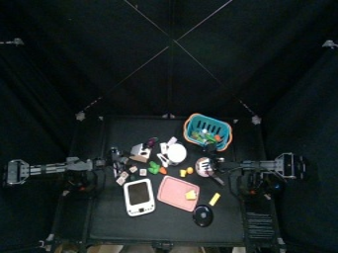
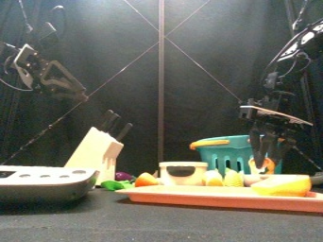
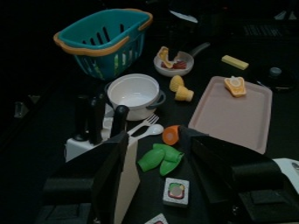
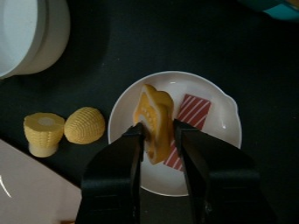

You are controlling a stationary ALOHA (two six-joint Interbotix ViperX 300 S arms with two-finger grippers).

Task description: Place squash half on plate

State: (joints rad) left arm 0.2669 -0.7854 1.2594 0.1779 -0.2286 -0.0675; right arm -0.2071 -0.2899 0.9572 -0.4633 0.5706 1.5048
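Pale-yellow squash half [image 4: 156, 118] clamped between right gripper [image 4: 160, 147] jaws, over plate [image 4: 216, 109].

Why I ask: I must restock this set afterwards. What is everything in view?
basket: one, teal, table's back
pot: one, white, mid-table
knife block: one, pale, beside the pot
tray: one, pink, table's front
yellow piece: one, on the tray
flat device: one, white, beside the tray
corn pieces: two, yellow, beside the plate
green bits: a few, near the orange piece
plate: one, white, holds a red-striped piece
squash half: one, pale yellow, over the plate
left hand: black, open, empty
right hand: black, gripping the squash half
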